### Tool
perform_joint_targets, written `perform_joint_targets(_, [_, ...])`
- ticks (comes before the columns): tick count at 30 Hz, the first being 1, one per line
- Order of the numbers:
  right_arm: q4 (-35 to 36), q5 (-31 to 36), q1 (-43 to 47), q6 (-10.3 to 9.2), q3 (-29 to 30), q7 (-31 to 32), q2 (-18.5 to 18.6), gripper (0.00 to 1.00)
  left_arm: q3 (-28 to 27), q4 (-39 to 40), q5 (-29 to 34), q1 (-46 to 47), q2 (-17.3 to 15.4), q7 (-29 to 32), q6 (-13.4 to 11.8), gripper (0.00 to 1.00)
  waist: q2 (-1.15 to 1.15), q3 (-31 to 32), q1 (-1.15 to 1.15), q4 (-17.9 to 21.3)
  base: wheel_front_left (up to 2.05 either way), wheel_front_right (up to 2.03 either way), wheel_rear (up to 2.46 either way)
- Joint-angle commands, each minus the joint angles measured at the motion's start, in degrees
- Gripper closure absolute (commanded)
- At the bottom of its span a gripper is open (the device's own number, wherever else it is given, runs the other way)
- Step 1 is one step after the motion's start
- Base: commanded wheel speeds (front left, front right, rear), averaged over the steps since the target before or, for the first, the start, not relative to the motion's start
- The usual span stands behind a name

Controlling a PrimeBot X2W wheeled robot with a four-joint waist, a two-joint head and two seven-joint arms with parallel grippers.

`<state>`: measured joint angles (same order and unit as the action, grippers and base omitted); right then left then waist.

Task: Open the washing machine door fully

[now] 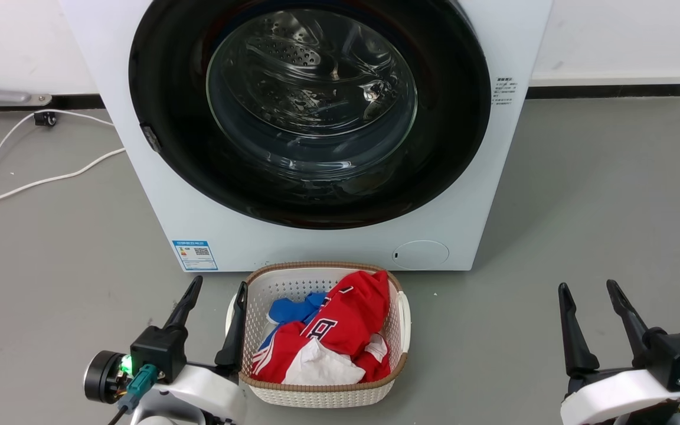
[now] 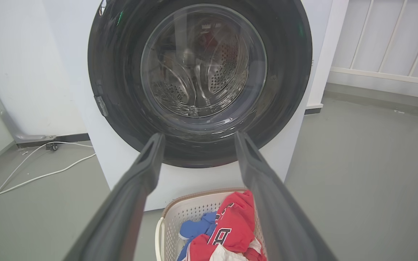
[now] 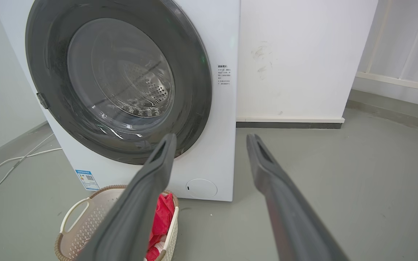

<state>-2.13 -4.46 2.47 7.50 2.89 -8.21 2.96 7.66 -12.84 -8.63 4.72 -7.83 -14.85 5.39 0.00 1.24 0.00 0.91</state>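
The white washing machine [image 1: 340, 242] [image 2: 122, 170] [image 3: 220, 152] stands in front of me. Its round glossy black washing machine door [image 1: 163, 118] [image 2: 289, 72] [image 3: 191, 90] lies flat against the front, shut, with a small latch tab on its left edge. Steel drum holes show through the glass bowl. My left gripper [image 1: 220, 286] [image 2: 198, 139] is open at the lower left, beside the laundry basket and well short of the door. My right gripper [image 1: 589, 287] [image 3: 212, 139] is open at the lower right over bare floor, also apart from the machine.
A white laundry basket [image 1: 396, 330] [image 2: 169, 217] [image 3: 74, 217] with red, blue and white clothes sits on the floor just before the machine. White cables [image 1: 39, 180] run over the grey floor at the left. A white wall with a dark skirting stands behind.
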Motion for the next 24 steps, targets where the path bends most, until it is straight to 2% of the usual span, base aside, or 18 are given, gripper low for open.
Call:
perform_joint_targets(1, [-0.17,0.83,0.61,-0.01,-0.12,-0.43,-0.15,0.00,-0.06,-0.29,0.79,0.35,0.15,-0.49,0.07,0.00,0.00,0.05,0.00,-0.01,0.00,0.00,0.00])
perform_joint_targets(13, [-1.04,-1.11,0.05,-0.01,-0.07,-0.66,-0.15,0.00,-0.93,-1.11,-0.76,0.49,0.61,-0.42,0.52,0.00,0.00,0.12,0.00,-0.06,0.00,0.00,0.00])
perform_joint_targets(14, [-1.13,-1.31,0.02,-0.01,-0.15,-0.58,-0.15,0.49,-0.96,-1.15,-0.75,0.49,0.64,-0.42,0.53,0.00,0.00,0.13,0.00,-0.05,0.00,0.00,0.00])
perform_joint_targets(15, [-1.20,-1.63,-0.01,-0.01,-0.20,-0.54,-0.15,0.82,-1.01,-1.18,-0.77,0.47,0.70,-0.42,0.54,0.00,0.00,0.17,0.00,-0.04,0.00,0.00,0.00])
perform_joint_targets(16, [-1.24,-1.84,-0.03,-0.01,-0.30,-0.51,-0.15,1.00,-1.08,-1.19,-0.80,0.42,0.74,-0.42,0.55,0.00,0.00,0.17,0.00,-0.03,0.00,0.00,0.00])
perform_joint_targets(19, [-1.34,-4.35,-0.14,-0.01,-0.45,-0.79,-0.15,1.00,-1.27,-1.27,-0.92,0.27,0.90,-0.43,0.56,0.00,0.00,0.20,0.00,-0.02,0.00,0.00,0.00])
perform_joint_targets(20, [-2.15,-13.23,-0.20,-0.01,-0.76,-0.06,-0.14,1.00,-1.51,-1.26,-0.96,0.46,1.05,-0.43,0.50,0.00,0.00,0.23,0.00,-0.02,0.00,0.00,0.00])
perform_joint_targets(24, [-2.99,-31.47,-0.38,-0.01,-0.69,1.30,-0.13,1.00,-1.81,-1.16,-0.78,0.69,1.27,-0.43,0.21,0.00,0.00,0.32,0.00,-0.22,0.00,0.00,0.00])
